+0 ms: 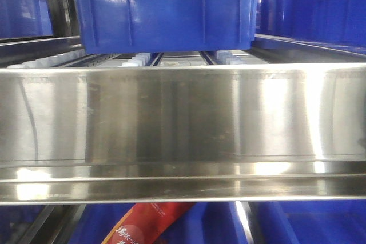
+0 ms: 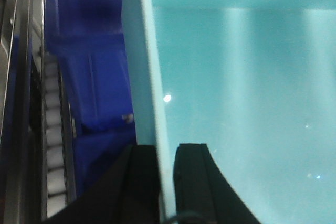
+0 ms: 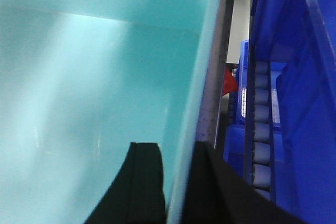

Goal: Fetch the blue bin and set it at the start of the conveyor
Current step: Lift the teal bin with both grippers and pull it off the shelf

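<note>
Crowding the blue bin point(image 2: 236, 77): royal-blue crates point(image 2: 94, 77)

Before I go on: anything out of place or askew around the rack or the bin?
A red printed packet pokes up at a slant below the steel shelf rail, front view. Nothing else: the left tool and right tool each straddle a wall of the blue bin.

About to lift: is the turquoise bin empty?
Empty where visible: blue bin interior shows bare floor in both wrist views; remainder out of frame.
</note>
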`<state>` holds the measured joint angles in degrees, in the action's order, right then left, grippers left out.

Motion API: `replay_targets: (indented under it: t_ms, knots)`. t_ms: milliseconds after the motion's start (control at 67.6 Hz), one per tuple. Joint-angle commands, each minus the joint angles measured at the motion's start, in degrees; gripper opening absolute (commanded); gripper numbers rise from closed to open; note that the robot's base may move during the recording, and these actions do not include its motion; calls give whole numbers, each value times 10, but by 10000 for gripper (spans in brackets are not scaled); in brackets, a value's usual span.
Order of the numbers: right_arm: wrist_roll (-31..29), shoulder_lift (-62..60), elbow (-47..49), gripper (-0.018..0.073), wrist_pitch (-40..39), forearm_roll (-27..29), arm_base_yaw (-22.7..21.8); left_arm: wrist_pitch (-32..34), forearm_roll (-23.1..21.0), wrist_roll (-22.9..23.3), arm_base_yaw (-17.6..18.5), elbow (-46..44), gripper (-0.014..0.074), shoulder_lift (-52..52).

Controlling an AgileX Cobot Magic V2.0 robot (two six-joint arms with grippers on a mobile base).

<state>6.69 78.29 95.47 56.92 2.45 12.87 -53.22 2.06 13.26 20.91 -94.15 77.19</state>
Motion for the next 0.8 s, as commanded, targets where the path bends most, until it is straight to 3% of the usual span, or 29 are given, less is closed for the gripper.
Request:
replay_targets:
  t_ms: [0, 459, 784]
  knots:
    - [-12, -9, 5, -152, -19, -7, -2, 56, -2, -8, 1, -7, -111, -8]
    - [-12, -9, 5, -152, -20, -7, -2, 145, -2, -8, 1, -7, -111, -8]
    - [-12, -9, 5, -152, -21, -7, -2, 155, -2, -8, 1, -7, -111, -8]
